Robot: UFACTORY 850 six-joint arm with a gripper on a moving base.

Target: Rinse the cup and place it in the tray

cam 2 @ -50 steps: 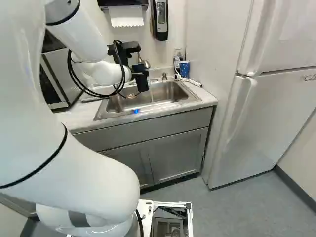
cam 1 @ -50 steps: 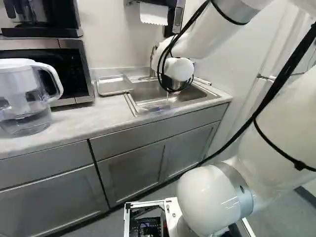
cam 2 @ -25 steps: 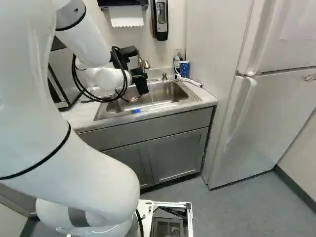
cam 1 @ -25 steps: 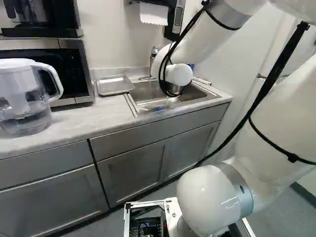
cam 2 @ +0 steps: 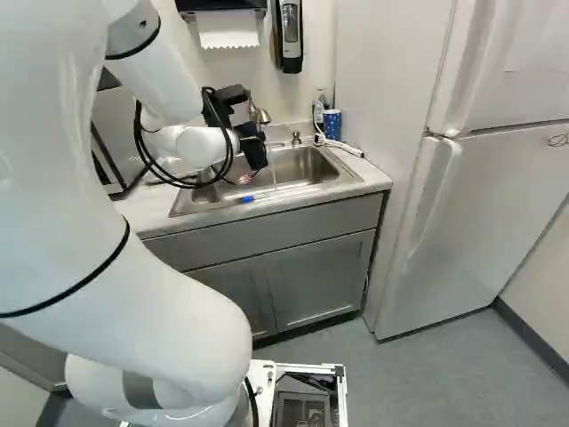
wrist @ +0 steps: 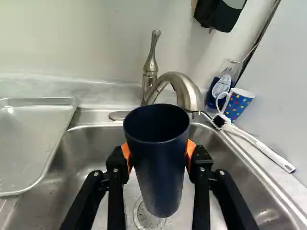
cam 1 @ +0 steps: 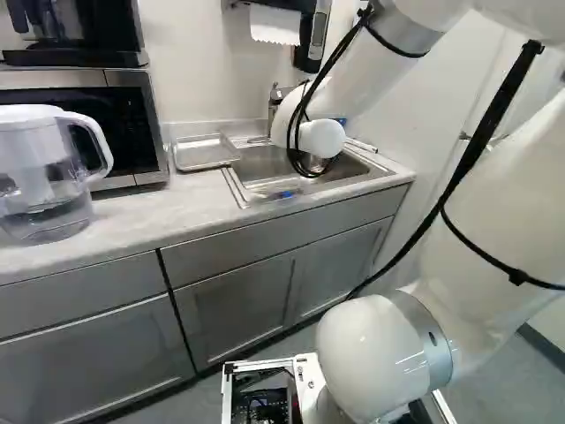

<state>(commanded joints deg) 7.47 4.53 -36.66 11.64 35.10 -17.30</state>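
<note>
Jaws (cam 2: 252, 148) gripping dark-blue cup (wrist: 158, 163); bottle label (wrist: 222, 85) illegible.

Between the black gripper's (cam 2: 254, 151) orange pads (wrist: 191, 150), the cup (wrist: 158, 167) is dark blue. The tap (wrist: 178, 81) ahead and sink (wrist: 84, 148) beneath are silver, like the tray (wrist: 29, 143) off to one side; on the other, the mug (wrist: 236, 105) is blue with multicoloured dots, the brush (wrist: 261, 147) white with black bristles.

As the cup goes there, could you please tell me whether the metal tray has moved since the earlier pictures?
No, the tray holds its place, judged by the sink.
</note>
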